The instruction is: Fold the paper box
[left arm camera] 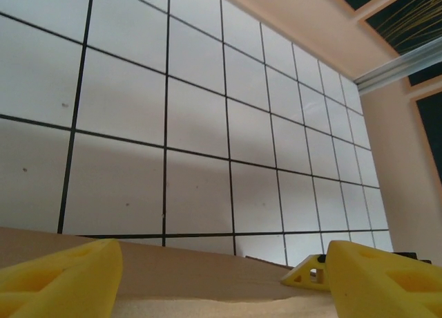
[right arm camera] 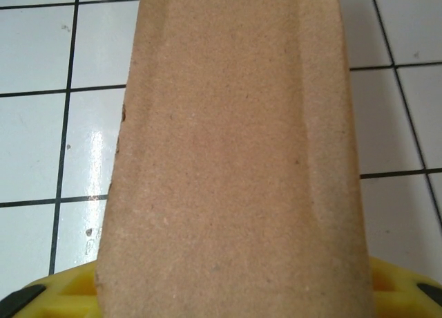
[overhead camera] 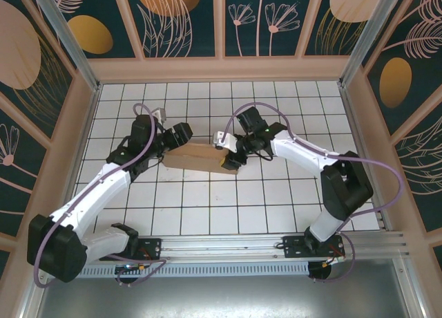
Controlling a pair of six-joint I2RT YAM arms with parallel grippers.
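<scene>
Seen from above, a white tiled table (overhead camera: 207,207) carries two white arms reaching in from 7 and 5 o'clock.

The left gripper (overhead camera: 179,139) sits over the 9 o'clock end of the box (overhead camera: 204,157). The box is a long brown cardboard trough lying near the table's centre, its length running from 9 to 3 o'clock. It looks open on top, so part of its inside shows. The right gripper (overhead camera: 231,155) is at its 3 o'clock end.

The left wrist camera adds what the overhead view cannot: two yellow fingers (left arm camera: 62,280) spread wide at 7 and 5 o'clock, lying over the box's open top and clamping nothing. Beyond the cardboard edge the tiles run up to a pale wall (left arm camera: 324,34) at 1 o'clock. A small yellow tip (left arm camera: 307,271) peeks over the far edge of the box, possibly a finger of the other gripper.

The right wrist camera looks straight along the cardboard, which rises from 6 to 12 o'clock with tiles either side. Yellow fingers (right arm camera: 404,287) show at both bottom corners, closed on the box across its narrow width.
</scene>
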